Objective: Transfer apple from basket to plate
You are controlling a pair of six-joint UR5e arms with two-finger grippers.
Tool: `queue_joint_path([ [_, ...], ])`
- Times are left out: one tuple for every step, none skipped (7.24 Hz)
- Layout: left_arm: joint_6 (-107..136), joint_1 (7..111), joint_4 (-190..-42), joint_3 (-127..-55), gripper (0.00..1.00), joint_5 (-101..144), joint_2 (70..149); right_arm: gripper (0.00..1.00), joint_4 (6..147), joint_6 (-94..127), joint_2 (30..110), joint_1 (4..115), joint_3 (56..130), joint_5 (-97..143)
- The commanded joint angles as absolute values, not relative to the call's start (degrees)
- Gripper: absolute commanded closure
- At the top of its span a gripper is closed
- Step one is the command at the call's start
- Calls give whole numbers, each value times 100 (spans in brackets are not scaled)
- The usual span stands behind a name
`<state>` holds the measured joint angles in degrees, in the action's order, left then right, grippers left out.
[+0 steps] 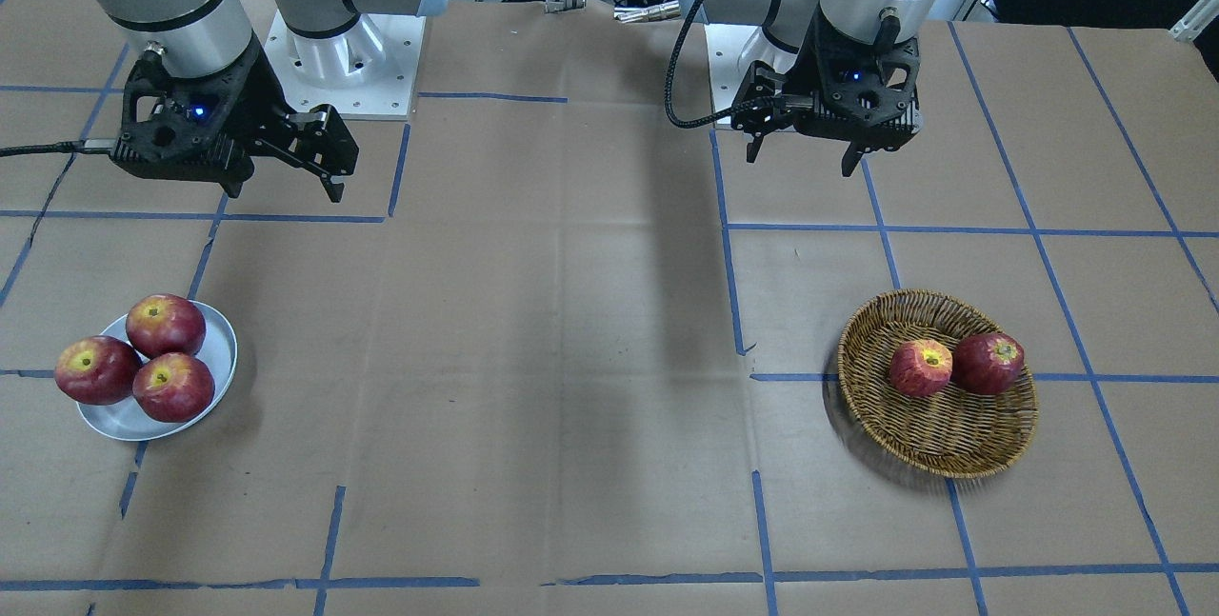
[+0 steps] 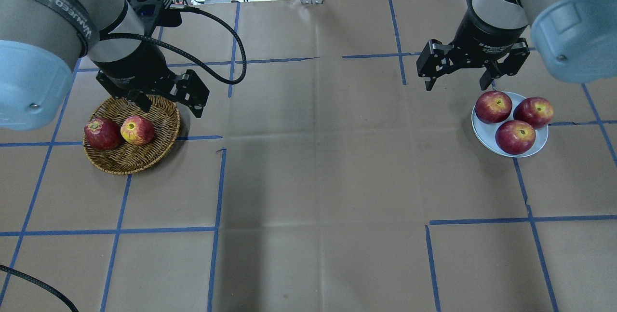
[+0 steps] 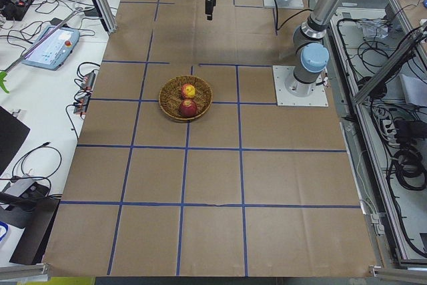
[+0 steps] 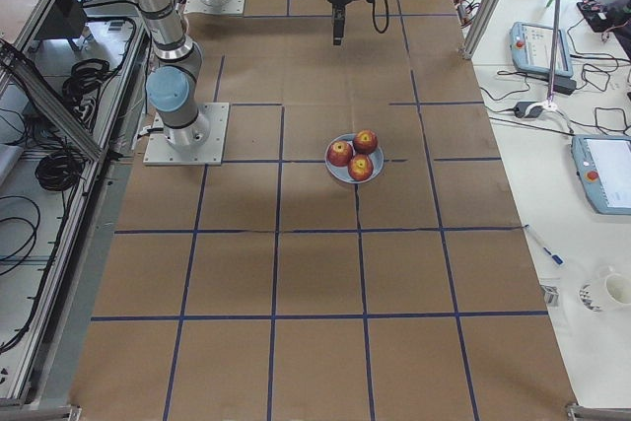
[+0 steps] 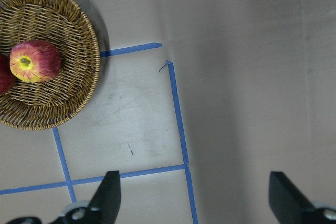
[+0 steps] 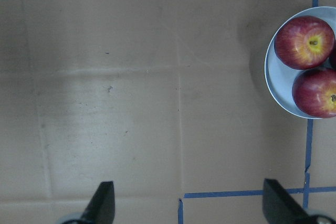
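Brown-papered table (image 2: 318,182), blue tape grid (image 2: 217,182); basket (image 2: 120,163) and plate (image 2: 486,133) well apart at opposite ends. Apple (image 2: 137,130) in basket. Left gripper (image 2: 171,108) and right gripper (image 2: 455,88) aloft, jaws spread, gripping nothing.

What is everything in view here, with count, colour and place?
apple: 1, pinkish-red with yellow streaks, in the basket
darker apple: 1, deep red, in the basket beside it
basket: 1, tan wicker, robot's left side
plate: 1, silvery-grey, robot's right side
glossy apples: 3, dark red with yellow tops, on the plate
table: 1, brown, with blue tape grid
left hand: 1, black, open, raised beside the basket
right hand: 1, black, open, raised beside the plate
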<state>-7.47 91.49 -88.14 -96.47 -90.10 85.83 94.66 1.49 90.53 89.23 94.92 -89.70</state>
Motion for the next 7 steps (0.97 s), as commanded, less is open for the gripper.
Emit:
queue_joint_path([
  [-756, 9149, -8815, -9659, 1, -9000, 8569, 0, 9466, 149, 9053, 8921, 9492, -8965],
  [-756, 9149, -8815, -9659, 1, -8991, 8543, 0, 9457, 149, 9053, 8930, 9492, -8965],
  [-747, 9149, -8824, -9659, 1, -8983, 8499, 0, 9457, 149, 9053, 8921, 9492, -8965],
  [-756, 9158, -8824, -9677, 1, -8982, 8516, 0, 9466, 149, 9053, 8921, 9483, -8965],
  [-756, 9158, -8833, -9677, 1, -8982, 8499, 0, 9466, 149, 9053, 8930, 9483, -8965],
  [-756, 9158, -8833, -9677, 1, -8982, 8490, 0, 9466, 149, 9053, 8921, 9483, -8965],
  [-765, 9167, -8842, -9685, 1, -8974, 8482, 0, 9466, 149, 9053, 8921, 9492, -8965],
])
